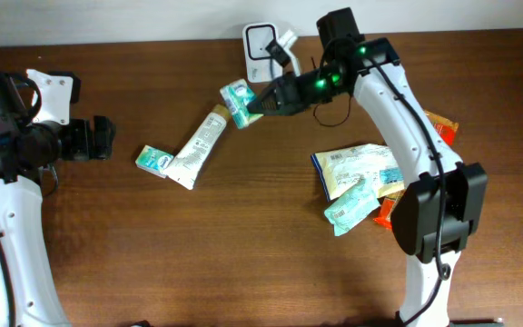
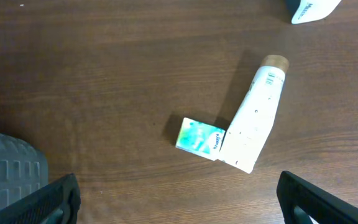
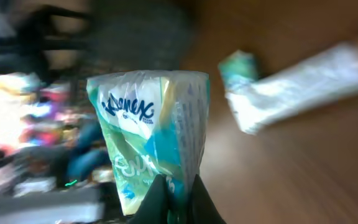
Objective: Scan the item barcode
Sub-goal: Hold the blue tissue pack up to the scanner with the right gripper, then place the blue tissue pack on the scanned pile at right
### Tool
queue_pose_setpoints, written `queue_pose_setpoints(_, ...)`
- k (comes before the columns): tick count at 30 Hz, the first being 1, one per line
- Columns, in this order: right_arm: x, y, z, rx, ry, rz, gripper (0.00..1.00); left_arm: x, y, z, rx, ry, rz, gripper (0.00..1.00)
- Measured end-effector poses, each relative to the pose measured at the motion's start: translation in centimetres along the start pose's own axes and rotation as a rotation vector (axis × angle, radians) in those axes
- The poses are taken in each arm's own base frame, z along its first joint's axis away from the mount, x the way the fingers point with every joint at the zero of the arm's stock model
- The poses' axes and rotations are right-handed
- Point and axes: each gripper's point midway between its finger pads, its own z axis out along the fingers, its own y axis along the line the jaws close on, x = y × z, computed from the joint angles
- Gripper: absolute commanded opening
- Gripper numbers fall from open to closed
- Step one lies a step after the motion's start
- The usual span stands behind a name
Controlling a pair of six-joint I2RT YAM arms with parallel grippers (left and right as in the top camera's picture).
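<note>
From overhead, the right gripper (image 1: 260,102) is closed on a green-and-white tissue pack (image 1: 238,100) and holds it well above the table (image 1: 243,263). The pack is near the white scanner (image 1: 261,45), which stands at the far edge, but is not touching it. The left gripper (image 1: 98,139) waits well apart at the left side with its jaws spread wide and nothing between them. A white tube (image 1: 198,145) and a small box (image 1: 152,161) lie between the two arms, and a pile of packets (image 1: 361,171) sits under the right arm. In the left wrist view, the left gripper (image 2: 178,186) shows its two fingers far apart at the lower corners. Bare wood lies between them, and the small box (image 2: 199,138) rests against the foot of the white tube (image 2: 253,118) further out. The right wrist view is blurred, but the right gripper (image 3: 174,202) clearly pinches the lower edge of the tissue pack (image 3: 151,134), whose printed front faces the camera. No barcode can be made out on that face. The small box (image 3: 241,65) and white tube (image 3: 309,87) are smeared shapes behind it. The step in hand appears to be presenting the picked item to the scanner. The next move probably calls for carrying the pack in front of the scanner's window and turning the wrist until the barcode face points at it, without loosening the thin pinch on the soft wrapper.
</note>
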Motion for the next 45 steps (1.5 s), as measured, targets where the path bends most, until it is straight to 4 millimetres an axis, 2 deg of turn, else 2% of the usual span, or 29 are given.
queue_pose_setpoints(3,0.6,-5.2,0.8,0.372,0.026,0.060,0.04,0.0,0.0,0.0,0.000,0.000,0.000,0.99)
queue_pose_setpoints(6,0.6,-9.2,0.1,0.749,0.014,0.055,0.04,0.0,0.0,0.0,0.000,0.000,0.000,0.99)
queue_pose_setpoints(9,0.7,-11.0,-1.8,0.926,0.004,0.062,0.04,0.0,0.0,0.0,0.000,0.000,0.000,0.99)
queue_pose_setpoints(10,0.2,-11.5,-3.3,1.014,-0.017,0.054,0.04,0.0,0.0,0.0,0.000,0.000,0.000,0.99)
queue_pose_setpoints(12,-1.5,-11.1,-5.1,1.094,-0.075,0.021,0.04,0.0,0.0,0.0,0.000,0.000,0.000,0.99)
queue_pose_setpoints(13,-3.2,-10.5,-6.0,1.124,-0.133,-0.009,0.04,0.0,0.0,0.0,0.000,-0.001,0.000,0.99)
queue_pose_setpoints(16,-9.7,-8.4,-9.0,1.228,-0.381,-0.165,0.04,0.0,0.0,0.0,0.000,0.000,0.000,0.99)
queue_pose_setpoints(18,-12.7,-7.2,-10.0,1.295,-0.481,-0.281,0.04,0.0,0.0,0.0,0.000,-0.001,0.000,0.99)
queue_pose_setpoints(20,-15.7,-6.5,-10.0,1.368,-0.564,-0.416,0.04,0.0,0.0,0.0,0.000,-0.001,0.000,0.99)
queue_pose_setpoints(21,-16.4,-7.2,-9.5,1.412,-0.559,-0.467,0.04,0.0,0.0,0.0,0.000,-0.001,0.000,0.99)
queue_pose_setpoints(24,-17.6,-11.4,-7.5,1.531,-0.484,-0.615,0.04,0.0,0.0,0.0,-0.001,-0.002,0.001,0.99)
queue_pose_setpoints(26,-17.1,-15.7,-5.9,1.623,-0.368,-0.690,0.04,0.0,0.0,0.0,-0.001,-0.002,0.001,0.99)
queue_pose_setpoints(28,-16.3,-18.6,-4.7,1.670,-0.263,-0.735,0.04,0.0,0.0,0.0,0.000,-0.001,0.000,0.99)
queue_pose_setpoints(30,-15.5,-20.3,-4.0,1.695,-0.183,-0.763,0.04,0.0,0.0,0.0,-0.001,-0.002,0.001,0.99)
queue_pose_setpoints(38,-15.5,-20.4,-4.0,1.706,-0.153,-0.791,0.04,0.0,0.0,0.0,-0.001,-0.002,0.001,0.99)
queue_pose_setpoints(41,-14.7,-20.7,-3.4,1.697,-0.102,-0.790,0.04,0.0,0.0,0.0,0.000,-0.001,0.000,0.99)
queue_pose_setpoints(43,-13.5,-20.9,-2.0,1.668,-0.036,-0.785,0.04,0.0,0.0,0.0,-0.001,-0.001,0.000,0.99)
queue_pose_setpoints(45,-10.1,-20.3,1.8,1.536,0.071,-0.741,0.04,0.0,0.0,0.0,-0.001,-0.002,0.001,0.99)
